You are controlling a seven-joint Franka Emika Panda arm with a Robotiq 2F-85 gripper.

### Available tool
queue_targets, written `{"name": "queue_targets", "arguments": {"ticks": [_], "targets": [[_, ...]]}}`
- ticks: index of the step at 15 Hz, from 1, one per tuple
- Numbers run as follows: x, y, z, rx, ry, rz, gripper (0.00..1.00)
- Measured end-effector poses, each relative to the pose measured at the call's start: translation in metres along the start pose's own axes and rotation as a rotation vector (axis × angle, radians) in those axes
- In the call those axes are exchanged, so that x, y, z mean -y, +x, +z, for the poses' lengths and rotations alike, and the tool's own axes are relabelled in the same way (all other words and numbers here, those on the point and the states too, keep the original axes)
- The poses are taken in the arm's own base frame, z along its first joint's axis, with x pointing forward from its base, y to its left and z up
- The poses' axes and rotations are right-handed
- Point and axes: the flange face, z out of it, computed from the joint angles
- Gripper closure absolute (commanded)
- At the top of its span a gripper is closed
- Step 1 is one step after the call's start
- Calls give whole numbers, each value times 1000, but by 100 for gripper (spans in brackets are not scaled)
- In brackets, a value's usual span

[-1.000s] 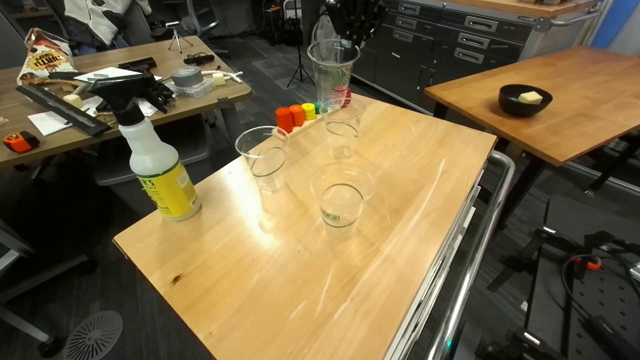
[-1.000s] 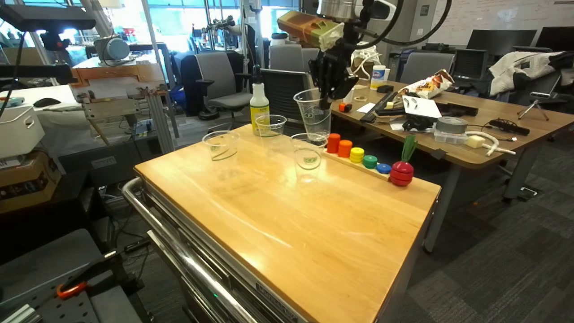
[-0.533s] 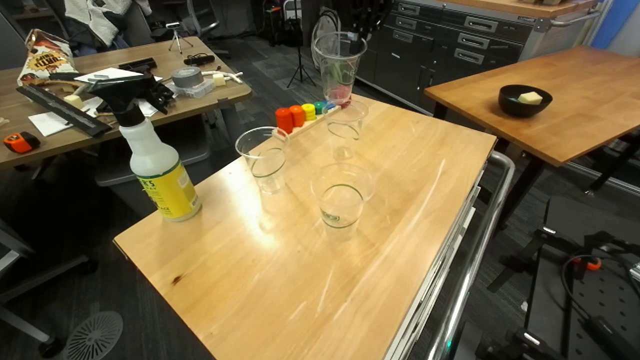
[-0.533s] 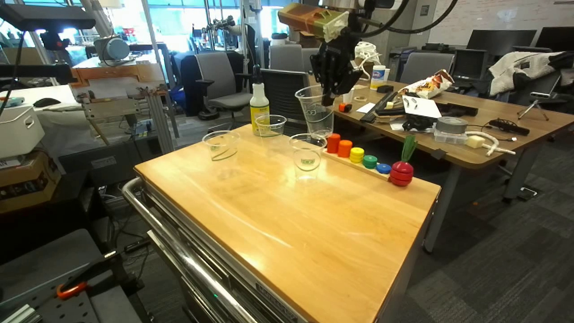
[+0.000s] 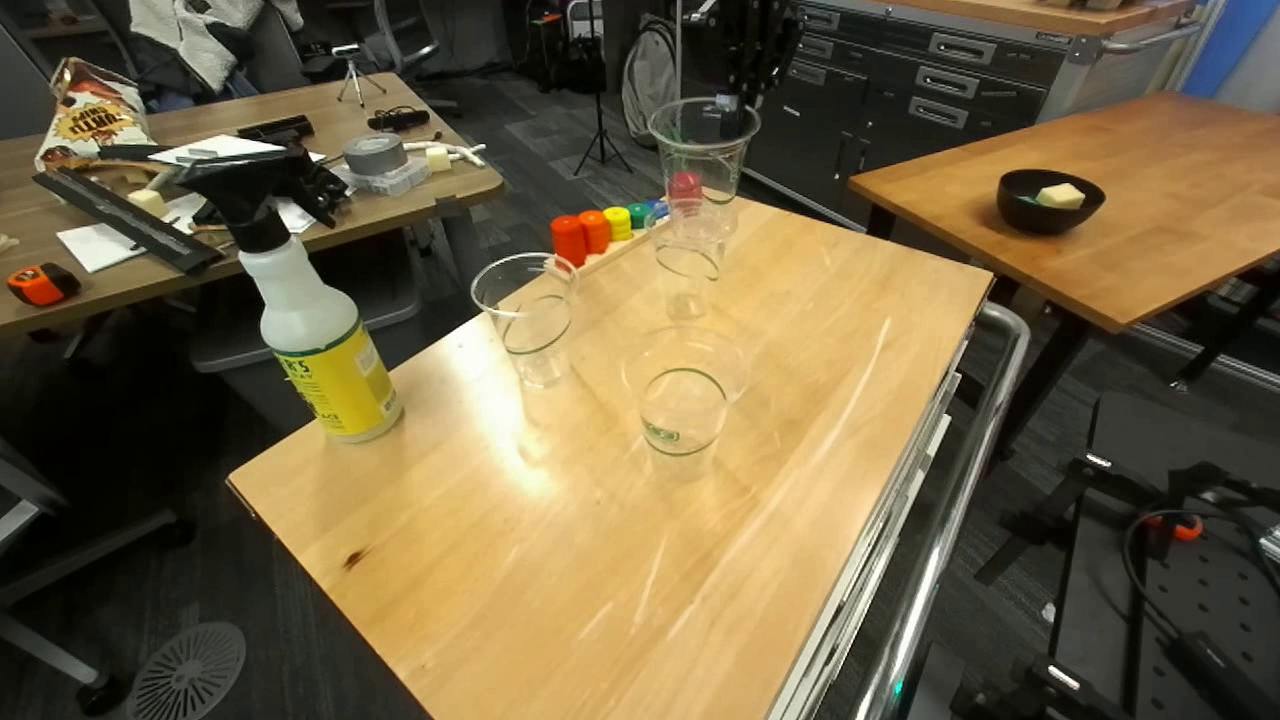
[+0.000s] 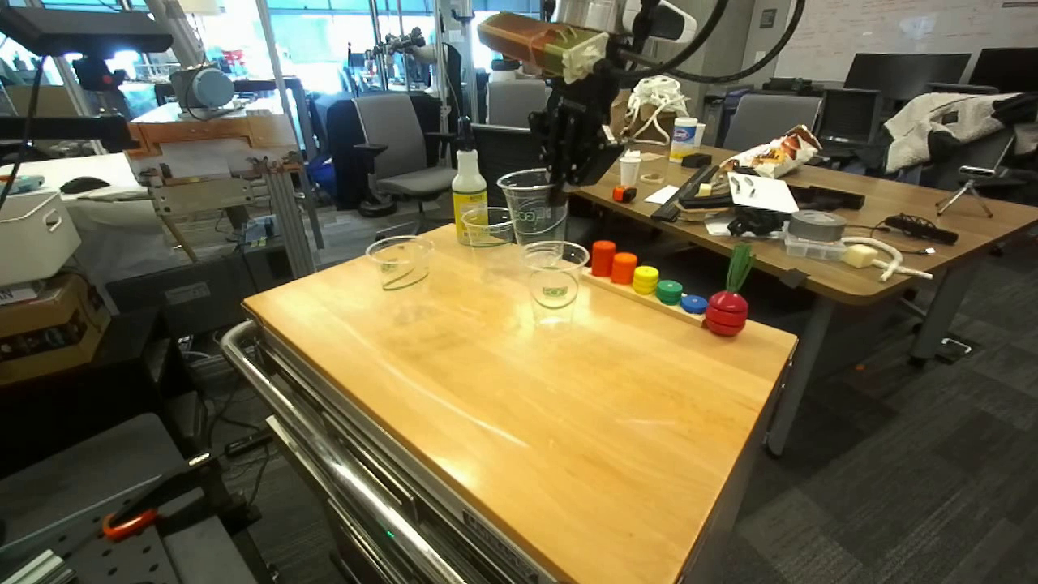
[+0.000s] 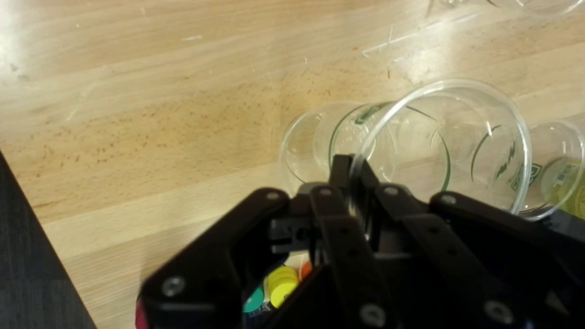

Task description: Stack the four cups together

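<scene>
In the grip: a black two-finger gripper (image 7: 352, 176) is pinching the rim of a clear tapered plastic cup (image 6: 531, 212), held mouth up above the pale wooden worktop (image 5: 600, 525).
Just changed: over the last half-second this held cup has moved across in both exterior views, and it seems less tilted.
Beneath it: its base overlaps, in both exterior views, the mouth of a matching clear plastic cup (image 6: 554, 296) standing nearest the row of small coloured round blocks (image 6: 645, 281); whether the base is over, just inside or behind that mouth I cannot tell.
Also standing: a third clear plastic cup (image 5: 535, 330), nearest the white spray bottle with the yellow label (image 5: 330, 350), and a fourth clear plastic cup (image 5: 683, 425), well apart from the blocks; none of the three shows a clear shift.
For the stack: this reads as lining up the first nesting; with all four cups countable separately, I judge none finished.
Next need: centring over the mouth, then lowering and letting go.
Risk: gripped on one side only, the cup may swing, catch the rim below and tip it.
</scene>
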Motion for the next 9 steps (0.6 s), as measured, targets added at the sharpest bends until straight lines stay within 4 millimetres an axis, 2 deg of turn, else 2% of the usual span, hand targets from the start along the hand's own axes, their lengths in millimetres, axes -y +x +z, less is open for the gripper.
{"name": "queue_targets", "arguments": {"ticks": [9], "targets": [[-1, 8, 12, -45, -4, 0, 99]]}}
